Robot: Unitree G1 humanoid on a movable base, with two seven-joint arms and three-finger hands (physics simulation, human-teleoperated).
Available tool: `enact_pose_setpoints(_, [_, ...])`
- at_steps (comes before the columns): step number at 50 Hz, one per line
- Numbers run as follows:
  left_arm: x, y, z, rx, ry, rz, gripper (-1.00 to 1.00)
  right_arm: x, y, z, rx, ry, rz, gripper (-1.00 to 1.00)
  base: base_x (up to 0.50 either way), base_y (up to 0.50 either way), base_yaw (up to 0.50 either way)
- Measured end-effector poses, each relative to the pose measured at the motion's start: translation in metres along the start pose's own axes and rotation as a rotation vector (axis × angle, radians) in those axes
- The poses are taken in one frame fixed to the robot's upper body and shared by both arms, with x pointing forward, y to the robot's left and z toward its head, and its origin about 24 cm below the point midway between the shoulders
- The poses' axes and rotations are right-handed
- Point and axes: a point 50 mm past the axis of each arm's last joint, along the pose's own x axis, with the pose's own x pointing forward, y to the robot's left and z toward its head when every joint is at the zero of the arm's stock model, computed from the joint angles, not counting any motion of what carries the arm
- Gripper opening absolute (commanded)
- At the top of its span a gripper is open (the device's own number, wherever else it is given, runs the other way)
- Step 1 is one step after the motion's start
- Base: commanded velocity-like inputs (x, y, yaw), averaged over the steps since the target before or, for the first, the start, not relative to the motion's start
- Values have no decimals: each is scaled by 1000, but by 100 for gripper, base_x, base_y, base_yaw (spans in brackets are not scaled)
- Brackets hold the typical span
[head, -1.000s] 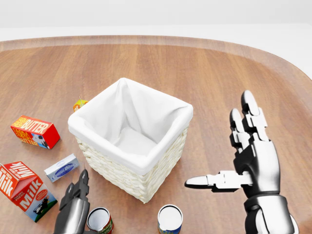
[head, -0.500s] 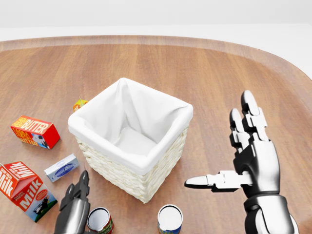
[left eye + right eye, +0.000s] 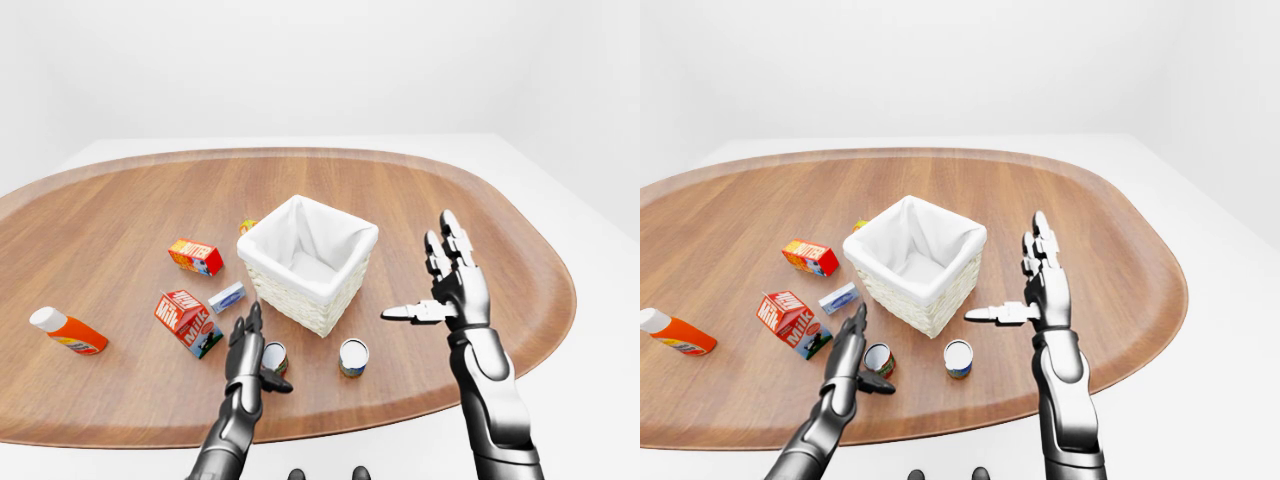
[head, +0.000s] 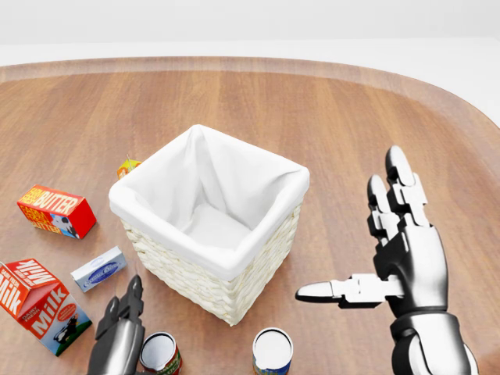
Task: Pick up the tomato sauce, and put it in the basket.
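Left hand (image 4: 121,332) slightly lower beside round can (image 4: 160,353); square wicker basket (image 4: 211,266).

In the head view the bottom edge cuts off the red can (image 4: 160,355), the blue can (image 4: 272,353) and most of the left hand (image 4: 117,336). The basket (image 4: 234,258) hides most of a small orange pack (image 4: 127,167) on its far left; its label is unreadable.

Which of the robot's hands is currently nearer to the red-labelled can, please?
Left. The left hand stands right beside the red-labelled can, thumb reaching toward it; the right hand hovers open well off to the can's right.
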Motion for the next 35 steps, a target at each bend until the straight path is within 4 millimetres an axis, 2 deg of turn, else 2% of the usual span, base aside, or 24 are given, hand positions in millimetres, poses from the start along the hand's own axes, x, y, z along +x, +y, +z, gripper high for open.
enact_pose_setpoints(10, [0,-1,0,0,1,-3,100,0,0,1,0,-3,-1,100,0,0,0])
enact_pose_setpoints(11, [0,-1,0,0,1,-3,-26,0,0,1,0,-3,-1,100,0,0,0])
enact_pose_setpoints(12, [0,-1,0,0,1,-3,-63,0,0,1,0,-3,-1,100,0,0,0])
enact_pose_setpoints(14, [0,-1,0,-1,1,-4,-100,0,0,1,0,-3,-1,100,0,0,0])
enact_pose_setpoints(35, [-1,-1,-2,9,4,-13,-100,1,-1,1,-1,-6,-5,100,0,0,0])
